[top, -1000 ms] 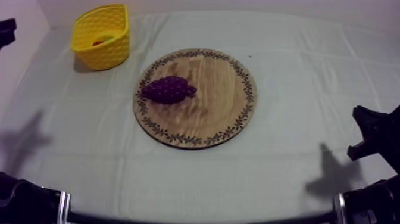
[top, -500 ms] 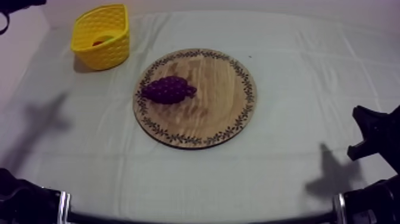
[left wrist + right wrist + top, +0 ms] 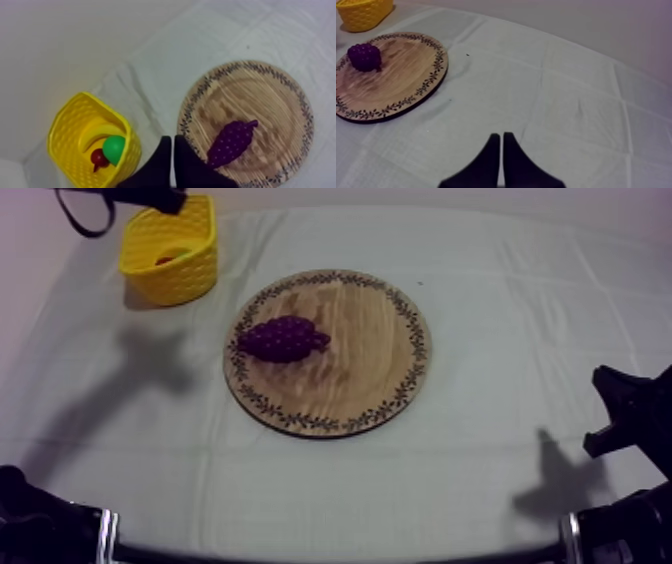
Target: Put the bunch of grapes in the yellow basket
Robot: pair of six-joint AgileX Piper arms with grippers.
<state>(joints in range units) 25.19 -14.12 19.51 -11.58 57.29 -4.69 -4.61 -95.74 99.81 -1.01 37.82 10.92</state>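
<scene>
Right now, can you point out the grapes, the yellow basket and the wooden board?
bunch of grapes [image 3: 284, 339], top view, middle of the bunch.
yellow basket [image 3: 180, 276], top view, its near wall.
wooden board [image 3: 370, 358], top view, bare wood beside the bunch.

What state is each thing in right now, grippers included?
wooden board: flat on the cloth.
bunch of grapes: lying on the wooden board, not gripped.
yellow basket: upright, holding a banana, a pear and a small red fruit.
left gripper: shut on nothing, raised above the cloth.
right gripper: shut on nothing, over bare cloth.
</scene>
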